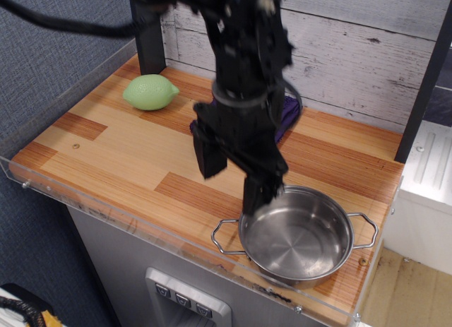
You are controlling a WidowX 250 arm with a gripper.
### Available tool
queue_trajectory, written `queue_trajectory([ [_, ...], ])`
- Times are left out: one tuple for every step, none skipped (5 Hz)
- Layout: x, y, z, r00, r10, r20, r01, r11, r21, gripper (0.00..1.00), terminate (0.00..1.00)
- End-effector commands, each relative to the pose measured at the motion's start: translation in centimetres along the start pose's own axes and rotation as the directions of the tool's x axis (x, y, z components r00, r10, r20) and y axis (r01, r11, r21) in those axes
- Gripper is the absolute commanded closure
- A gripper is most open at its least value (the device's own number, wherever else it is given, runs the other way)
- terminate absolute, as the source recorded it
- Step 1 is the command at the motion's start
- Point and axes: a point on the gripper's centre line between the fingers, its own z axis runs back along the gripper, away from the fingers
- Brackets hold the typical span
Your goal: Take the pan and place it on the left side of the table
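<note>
My claw hangs wide open just above the pan, which sits on the bench well away from the lemon. I'd straddle its near rim squarely before closing.

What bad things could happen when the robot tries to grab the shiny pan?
1. The pan sits near the table's front-right corner, so a nudge could shove it against the clear rim.
2. The open hand hangs over the pan's left edge; one finger might hit the edge instead of straddling it.
3. Carried left, the pan could bump the lemon.
</note>
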Motion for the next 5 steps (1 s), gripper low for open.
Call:
queue_trajectory([
  [1.0,-1.1,-2.8,1.000,-0.020,-0.011,0.020,1.000,0.005,0.00,0.00],
  [1.6,-1.6,-3.7,1.000,-0.022,-0.012,0.022,1.000,0.009,0.00,0.00],
  [2.0,-1.8,-4.5,1.000,-0.011,-0.010,0.011,1.000,0.012,1.00,0.00],
  [2.3,-2.0,-4.7,1.000,-0.004,-0.012,0.004,1.000,0.014,1.00,0.00],
  [2.5,-2.1,-4.2,1.000,0.004,0.002,-0.004,1.000,0.008,1.00,0.00],
])
